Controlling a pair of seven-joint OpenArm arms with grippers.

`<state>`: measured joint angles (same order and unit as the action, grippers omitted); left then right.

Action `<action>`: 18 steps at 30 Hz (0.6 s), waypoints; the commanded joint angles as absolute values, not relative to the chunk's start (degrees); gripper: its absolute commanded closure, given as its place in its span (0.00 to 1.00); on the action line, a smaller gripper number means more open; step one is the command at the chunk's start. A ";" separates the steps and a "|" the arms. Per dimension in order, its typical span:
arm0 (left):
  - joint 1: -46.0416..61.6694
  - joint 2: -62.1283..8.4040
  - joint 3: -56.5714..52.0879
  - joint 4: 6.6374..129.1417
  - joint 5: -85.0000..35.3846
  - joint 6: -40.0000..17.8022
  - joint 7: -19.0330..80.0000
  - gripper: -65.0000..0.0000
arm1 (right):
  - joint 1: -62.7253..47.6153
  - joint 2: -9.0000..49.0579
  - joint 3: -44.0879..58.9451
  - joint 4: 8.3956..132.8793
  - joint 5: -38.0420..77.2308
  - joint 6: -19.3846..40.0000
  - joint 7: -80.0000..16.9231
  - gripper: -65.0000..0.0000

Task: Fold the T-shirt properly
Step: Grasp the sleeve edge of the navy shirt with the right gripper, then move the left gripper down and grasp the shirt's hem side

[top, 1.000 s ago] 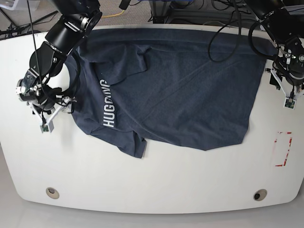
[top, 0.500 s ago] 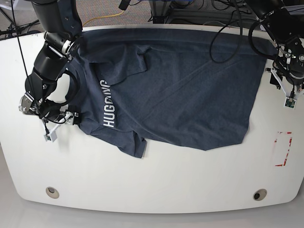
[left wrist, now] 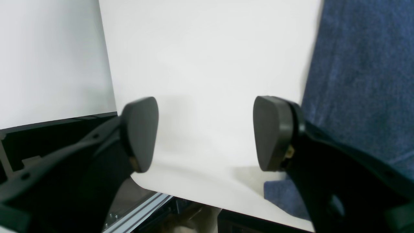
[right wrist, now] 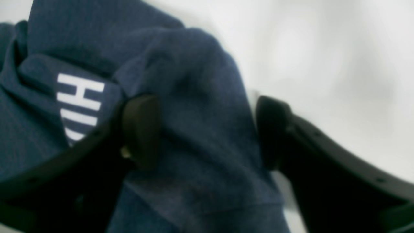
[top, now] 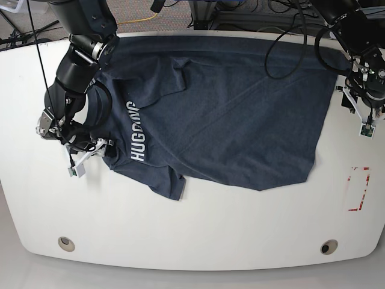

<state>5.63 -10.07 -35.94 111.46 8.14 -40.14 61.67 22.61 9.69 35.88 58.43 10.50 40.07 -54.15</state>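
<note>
T-shirt [top: 222,114] spread on table [top: 192,229]; right end effector [right wrist: 207,132] straddling collar fold at 9 o'clock, not clenched; left end effector [left wrist: 205,132] released at 3.

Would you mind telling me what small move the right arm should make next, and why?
Probably close the right claw. Its fingers stand apart around a raised fold of the T-shirt beside the white lettering, with cloth already between them, so closing should secure that edge for the fold. The left claw is open over bare table.
</note>
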 commanded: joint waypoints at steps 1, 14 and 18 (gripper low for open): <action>4.79 -11.03 -36.00 112.40 8.31 -40.00 61.05 0.34 | 23.69 10.24 35.74 59.21 10.42 40.00 -54.29 0.54; -1.36 -10.95 -33.71 107.21 8.22 -40.00 61.32 0.34 | 23.52 10.77 35.74 59.56 10.42 40.00 -54.29 1.00; -5.49 -10.95 -33.71 101.49 8.04 -40.00 61.32 0.34 | 23.52 11.82 35.74 59.56 10.51 40.00 -54.29 1.00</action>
